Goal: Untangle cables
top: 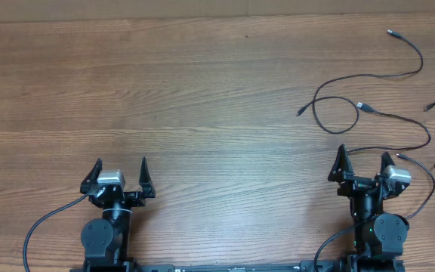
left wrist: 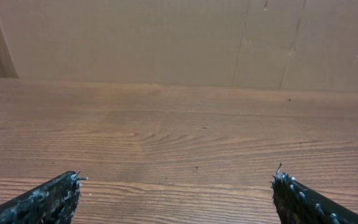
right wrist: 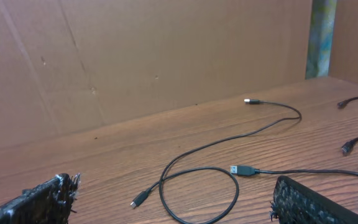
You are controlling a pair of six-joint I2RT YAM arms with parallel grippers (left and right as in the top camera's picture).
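Several thin black cables lie on the right side of the wooden table point(top: 202, 91). One cable point(top: 368, 78) runs from a silver-tipped plug point(top: 390, 33) into a loop point(top: 335, 115) that crosses itself. A second cable point(top: 406, 119) starts at a USB plug point(top: 363, 106) beside that loop and snakes toward my right gripper point(top: 364, 153), which stands open just short of it. In the right wrist view the loop point(right wrist: 229, 180) and the USB plug point(right wrist: 243, 170) lie ahead of the open right gripper point(right wrist: 174, 186). My left gripper point(top: 121, 163) is open over bare wood, far from the cables.
More cable ends point(top: 429, 108) reach in from the right table edge, and one cord point(top: 427, 175) curves beside the right arm. A cardboard wall point(left wrist: 166, 37) stands behind the table. The left gripper point(left wrist: 178, 177) sees only wood and the wall.
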